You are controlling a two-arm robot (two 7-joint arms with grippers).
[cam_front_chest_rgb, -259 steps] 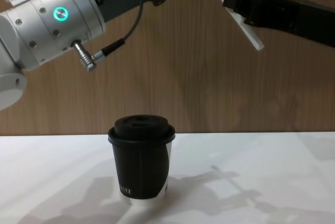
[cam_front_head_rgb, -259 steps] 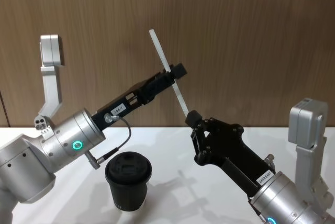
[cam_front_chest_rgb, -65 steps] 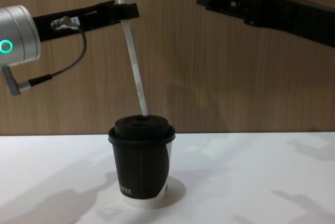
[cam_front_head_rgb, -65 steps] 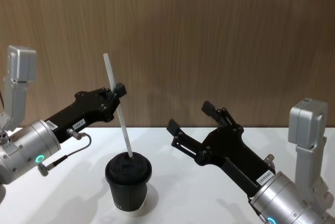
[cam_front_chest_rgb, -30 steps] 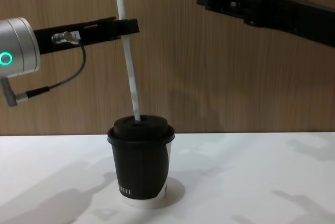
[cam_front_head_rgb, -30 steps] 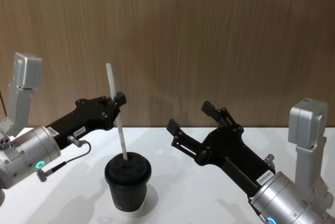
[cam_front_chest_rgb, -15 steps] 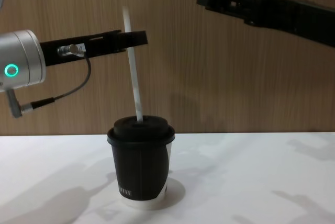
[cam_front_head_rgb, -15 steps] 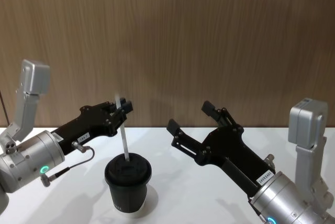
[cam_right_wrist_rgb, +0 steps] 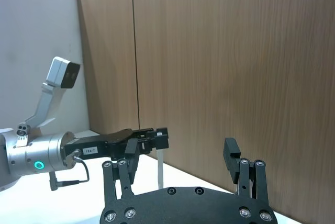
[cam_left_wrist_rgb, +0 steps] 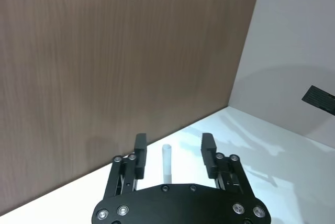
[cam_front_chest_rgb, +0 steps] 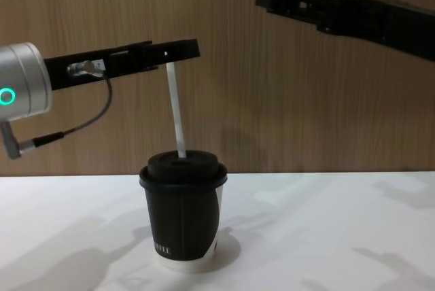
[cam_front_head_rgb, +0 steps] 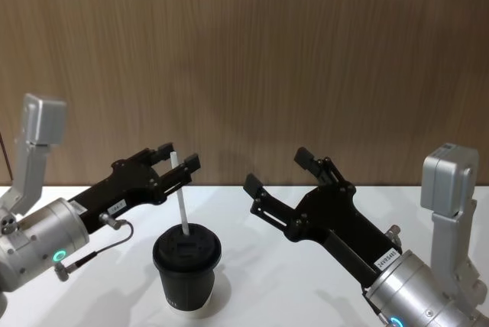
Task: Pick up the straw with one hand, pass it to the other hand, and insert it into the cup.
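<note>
Tabletop (cam_front_head_rgb: 306, 296): white, backed by a wood-panel wall (cam_front_head_rgb: 306, 52), with open surface on all sides of the cup. Right gripper (cam_front_head_rgb: 280, 173): raised well to the right of the cup, fingers spread wide, holding nothing, its position unchanged from the earlier frames. Left gripper (cam_front_head_rgb: 177, 157): level above the cup, cable and white label along its body; fingers now parted on either side of the straw's top end, where half a second ago they pinched it; in the left wrist view (cam_left_wrist_rgb: 171, 152) the straw tip stands between the finger pads with a gap on each side. Cup (cam_front_head_rgb: 187, 264): black, domed lid on, upright near the front left of the tabletop, position unchanged. Straw (cam_front_head_rgb: 180, 195): white, lower end through the lid opening, seated deeper than before, so a shorter length shows above the lid; leaning slightly from upright, its top end just under the left gripper in the chest view (cam_front_chest_rgb: 175, 111).
</note>
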